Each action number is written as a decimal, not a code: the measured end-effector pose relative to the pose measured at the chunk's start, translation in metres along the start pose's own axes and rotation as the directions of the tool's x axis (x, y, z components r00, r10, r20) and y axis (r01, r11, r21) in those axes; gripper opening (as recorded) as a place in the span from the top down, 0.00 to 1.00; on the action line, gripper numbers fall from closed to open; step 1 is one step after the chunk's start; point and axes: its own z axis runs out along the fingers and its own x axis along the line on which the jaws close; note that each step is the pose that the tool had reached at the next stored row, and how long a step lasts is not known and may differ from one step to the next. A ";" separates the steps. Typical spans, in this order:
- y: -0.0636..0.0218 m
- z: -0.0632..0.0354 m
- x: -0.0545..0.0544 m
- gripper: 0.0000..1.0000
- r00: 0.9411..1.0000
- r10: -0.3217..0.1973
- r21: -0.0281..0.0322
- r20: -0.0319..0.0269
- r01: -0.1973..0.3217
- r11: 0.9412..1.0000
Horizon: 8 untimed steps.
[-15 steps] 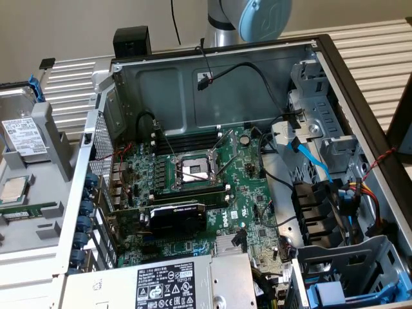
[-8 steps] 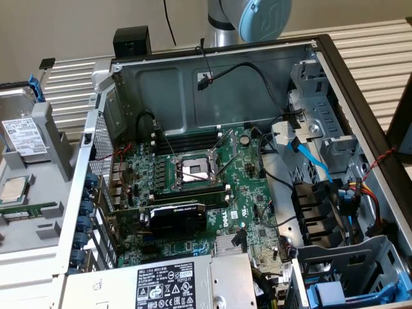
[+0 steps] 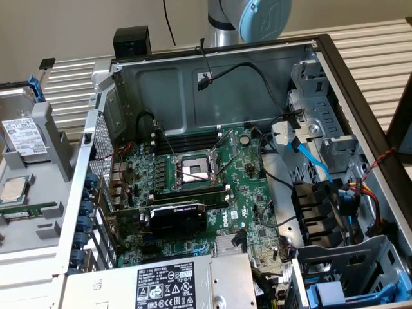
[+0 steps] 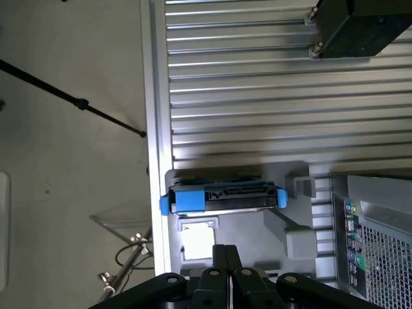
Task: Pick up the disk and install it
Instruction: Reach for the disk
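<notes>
Closed, empty end effector [image 4: 223, 250] hovers near the blue-framed, white-labelled disk [image 4: 232, 195].

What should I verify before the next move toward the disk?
1. The disk sits in the grey holder: ok.
2. The blue carrier is on it: ok.
3. The gripper holds nothing: ok.
4. The gripper is open for a grasp: not ok, shut.
5. The computer case is open: ok.
6. The drive cage has a free slot: cannot tell.
</notes>
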 end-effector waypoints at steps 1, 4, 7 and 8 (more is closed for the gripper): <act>0.0000 0.0000 0.000 0.89 1.000 0.000 0.000 0.000 0.000 1.000; 0.0000 0.0000 0.000 0.89 1.000 0.000 0.000 0.000 0.000 1.000; 0.0002 0.0001 0.001 0.89 0.999 -0.032 -0.001 -0.001 0.032 0.999; 0.0002 0.0001 0.001 0.89 0.999 -0.050 -0.001 -0.001 0.050 0.999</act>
